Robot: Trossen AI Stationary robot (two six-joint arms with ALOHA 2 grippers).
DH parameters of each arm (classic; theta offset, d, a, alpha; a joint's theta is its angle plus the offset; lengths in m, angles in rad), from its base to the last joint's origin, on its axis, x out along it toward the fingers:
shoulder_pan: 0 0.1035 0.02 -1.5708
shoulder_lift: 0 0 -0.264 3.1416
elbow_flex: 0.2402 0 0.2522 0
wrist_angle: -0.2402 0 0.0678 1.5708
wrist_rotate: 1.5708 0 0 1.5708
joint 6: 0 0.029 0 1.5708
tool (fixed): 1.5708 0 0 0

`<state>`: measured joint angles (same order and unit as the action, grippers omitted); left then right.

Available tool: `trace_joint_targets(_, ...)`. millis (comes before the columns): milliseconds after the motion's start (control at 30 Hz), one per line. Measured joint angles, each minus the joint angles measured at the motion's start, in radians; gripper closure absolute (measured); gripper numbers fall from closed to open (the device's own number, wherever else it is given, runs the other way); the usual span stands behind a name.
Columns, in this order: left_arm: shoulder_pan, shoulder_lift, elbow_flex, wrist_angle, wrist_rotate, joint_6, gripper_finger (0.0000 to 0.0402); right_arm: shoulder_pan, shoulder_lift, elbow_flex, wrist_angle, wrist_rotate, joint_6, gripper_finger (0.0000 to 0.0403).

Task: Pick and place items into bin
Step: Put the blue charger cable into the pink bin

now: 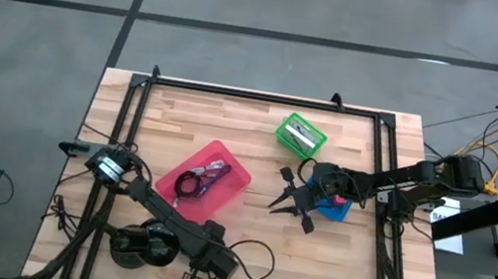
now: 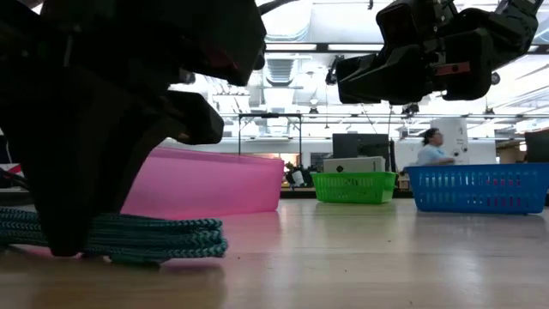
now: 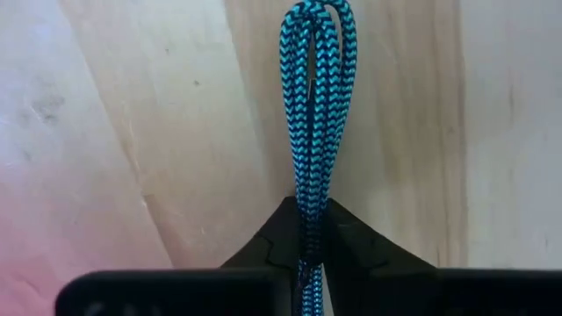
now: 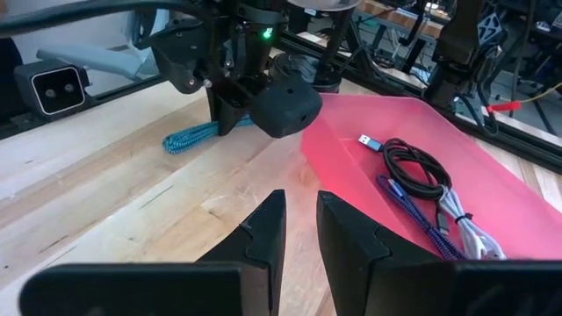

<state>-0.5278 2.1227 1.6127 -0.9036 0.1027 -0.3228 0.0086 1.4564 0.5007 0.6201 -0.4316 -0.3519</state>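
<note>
A teal-and-blue braided cord (image 3: 312,105) lies bundled on the wood near the table's near edge, also seen in the low view (image 2: 146,236) and the right wrist view (image 4: 189,138). My left gripper (image 3: 307,209) stands on it (image 1: 195,276), shut on the cord. The pink bin (image 1: 205,175) sits mid-table and holds black, purple and whitish cords (image 4: 426,180). My right gripper (image 4: 300,219) hovers right of the bin (image 1: 290,206), above the table, fingers a narrow gap apart with nothing between them. My left gripper pinches the braided cord between its two fingers, a little back from its looped end (image 3: 309,189). Several strands run side by side through the hold. The fingers come from above, pointing down, across the cord. The bundle lies flat on the table (image 2: 171,240).
A green basket (image 1: 301,134) stands toward the far edge and a blue basket (image 1: 336,209) lies under my right arm. A large black round object (image 1: 140,246) sits beside my left arm. Black frame rails (image 1: 266,96) border the table. A person (image 2: 431,146) is far behind.
</note>
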Motion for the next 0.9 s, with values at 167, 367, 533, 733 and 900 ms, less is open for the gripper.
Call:
trace_joint_targets(167,0.003,-0.028,0.018,-0.002,0.000,0.017,0.0384,0.000,-0.001,0.000,0.000,0.000,0.000,0.0346)
trace_joint_targets(367,0.011,-0.065,0.051,0.005,-0.049,0.079,0.0387,0.000,-0.002,0.000,0.004,0.003,0.001,0.0346)
trace_joint_targets(533,0.017,-0.128,0.062,0.047,-0.143,0.103,0.0388,0.000,-0.002,0.000,0.006,0.005,0.000,0.0346)
trace_joint_targets(733,0.024,-0.221,0.061,0.042,-0.385,0.068,0.0389,0.000,-0.002,0.000,0.007,0.006,0.000,0.0346)
trace_joint_targets(900,0.046,-0.299,0.043,0.008,-0.548,0.077,0.0389,0.000,-0.002,0.000,0.011,0.006,0.000,0.0346)
